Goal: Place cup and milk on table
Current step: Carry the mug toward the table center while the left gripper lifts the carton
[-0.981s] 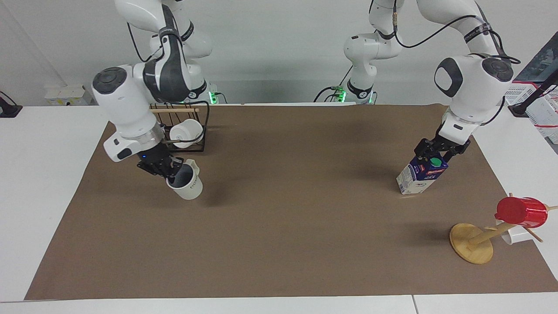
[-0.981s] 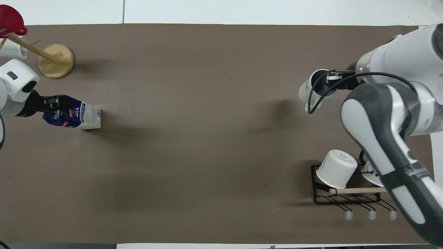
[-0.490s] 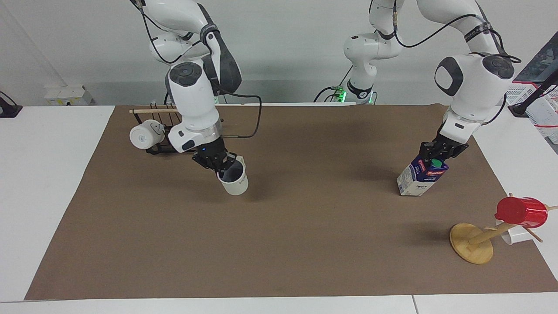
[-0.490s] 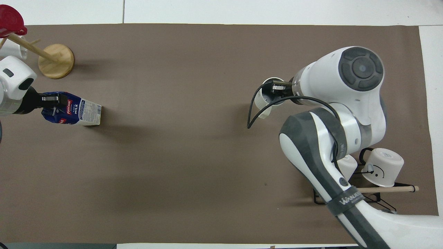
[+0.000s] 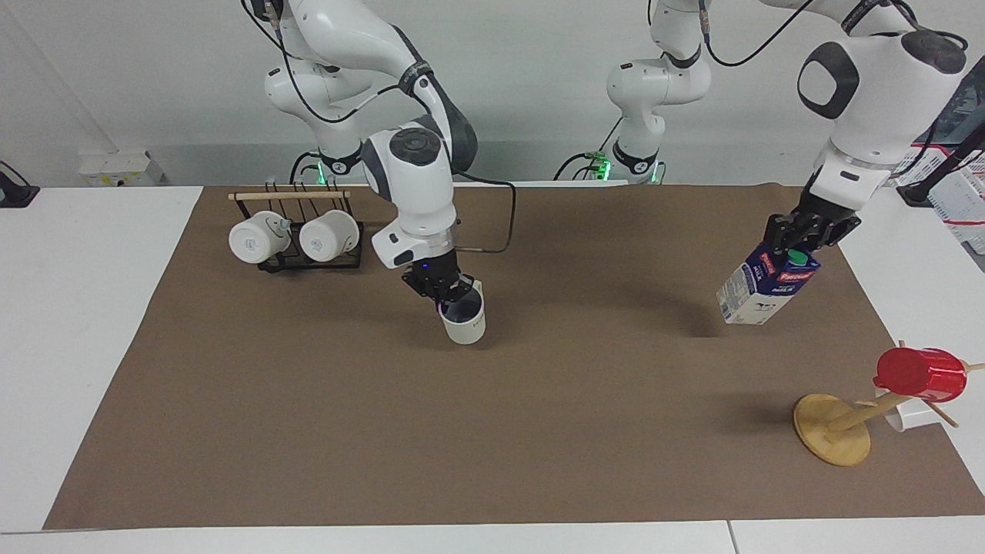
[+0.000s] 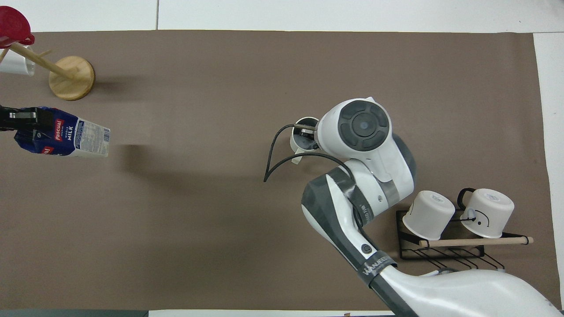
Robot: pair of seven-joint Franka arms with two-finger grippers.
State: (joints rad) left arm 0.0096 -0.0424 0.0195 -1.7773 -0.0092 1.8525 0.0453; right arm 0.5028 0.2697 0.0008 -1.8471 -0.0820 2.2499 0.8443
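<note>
Here, the right end effector (image 5: pixel 445 290) pinches the rim of the cylindrical off-white cup (image 5: pixel 465 322) above the matte brown-papered surface (image 5: pixel 492 431); the left end effector (image 5: pixel 800 238) clamps the tilted gable-top milk (image 5: pixel 766 288) carton aloft.

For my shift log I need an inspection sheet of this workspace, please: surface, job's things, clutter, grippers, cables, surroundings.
Surface: table with brown paper sheet.
Job's things: cup upright; milk tilted in the air.
Clutter: wire rack with two white mugs; wooden stand with red cup.
Grippers: right gripper shut on cup rim; left gripper shut on milk top.
Cables: black cable loops off right arm.
Surroundings: white crate at edge.
</note>
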